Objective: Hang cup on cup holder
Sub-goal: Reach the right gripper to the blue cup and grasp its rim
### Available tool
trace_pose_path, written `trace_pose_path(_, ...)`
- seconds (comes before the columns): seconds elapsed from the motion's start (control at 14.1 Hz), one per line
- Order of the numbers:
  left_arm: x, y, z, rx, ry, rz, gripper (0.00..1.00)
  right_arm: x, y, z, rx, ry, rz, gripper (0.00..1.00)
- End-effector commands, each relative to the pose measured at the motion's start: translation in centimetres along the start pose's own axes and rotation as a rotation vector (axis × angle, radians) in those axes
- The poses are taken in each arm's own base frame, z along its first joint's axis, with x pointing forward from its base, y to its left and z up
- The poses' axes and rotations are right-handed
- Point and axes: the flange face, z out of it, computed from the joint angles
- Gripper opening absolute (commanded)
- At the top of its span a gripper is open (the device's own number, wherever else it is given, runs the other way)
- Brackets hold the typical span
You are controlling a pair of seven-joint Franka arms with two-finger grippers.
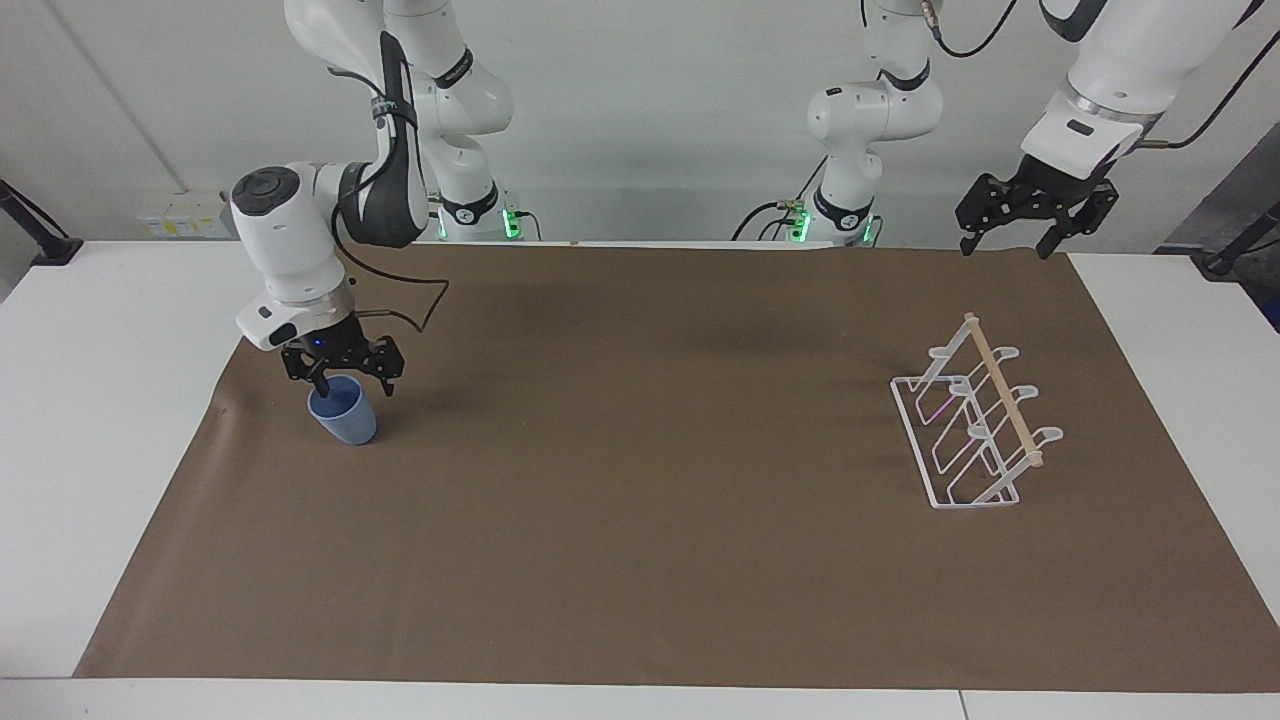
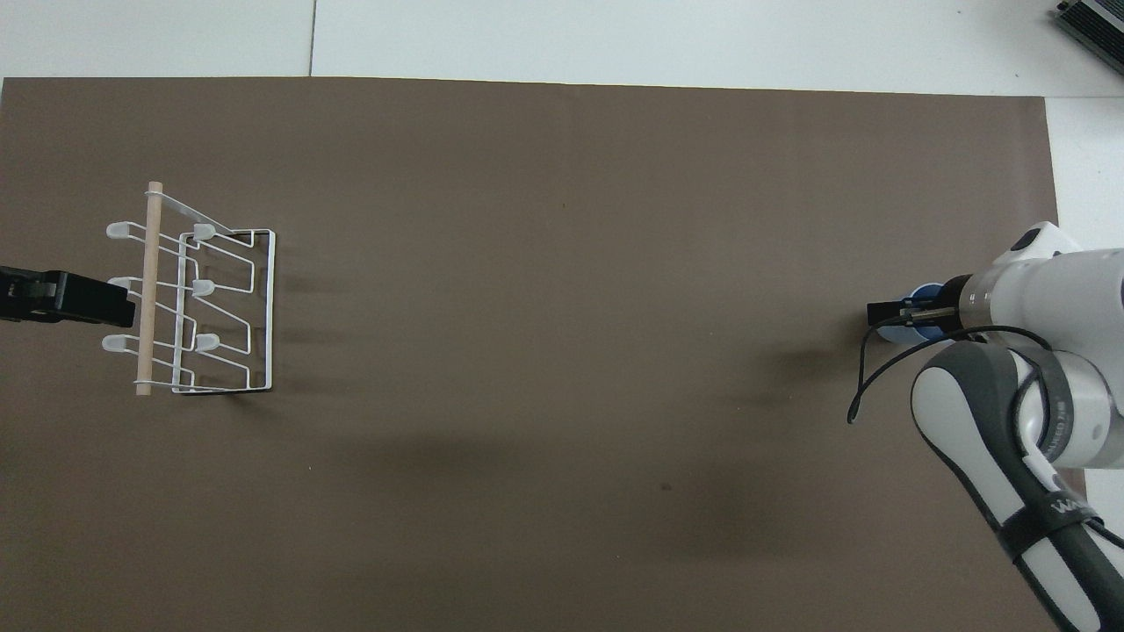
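Observation:
The light-blue cup (image 1: 344, 415) stands upright on the brown mat toward the right arm's end of the table; in the overhead view only a sliver of the cup (image 2: 894, 333) shows under the hand. My right gripper (image 1: 355, 385) is open and low at the cup's rim, one finger inside the mouth and the other outside its wall; it also shows from above (image 2: 889, 312). The white wire cup holder (image 1: 1000, 390) with its wooden rod stands toward the left arm's end (image 2: 149, 290). My left gripper (image 1: 1003, 245) is open and empty, waiting high in the air beside the holder (image 2: 123, 305).
The brown mat (image 1: 640, 520) covers most of the white table (image 1: 100, 400). The holder's prongs slant up toward the left arm's end. A dark device corner (image 2: 1093, 22) lies at the table's farthest corner on the right arm's side.

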Motion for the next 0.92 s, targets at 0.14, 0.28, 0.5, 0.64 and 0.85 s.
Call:
trace_pose_path(0.14,-0.56,0.3,0.15,-0.002,-0.016,0.018,1.0,-1.63,-0.29,1.8,0.01,0.019,-0.007,1.0)
trace_pose_path(0.28,-0.6,0.06,0.06,0.0,-0.013,0.018,1.0,-1.73,-0.31,1.92,0.011,0.016,-0.005,1.0)
trace_pose_path(0.5,-0.6,0.07,0.2,-0.002,-0.016,0.02,1.0,-1.88,-0.33,2.01,0.012,0.01,-0.004,0.66)
trace_pose_path(0.64,-0.75,0.07,0.26,0.0,-0.017,0.018,1.0,-1.94,-0.34,2.06,0.012,0.004,-0.005,0.37)
trace_pose_path(0.85,-0.75,0.07,0.33,0.0,-0.019,0.019,1.0,-2.0,-0.18,2.09,0.012,0.0,-0.005,0.02)
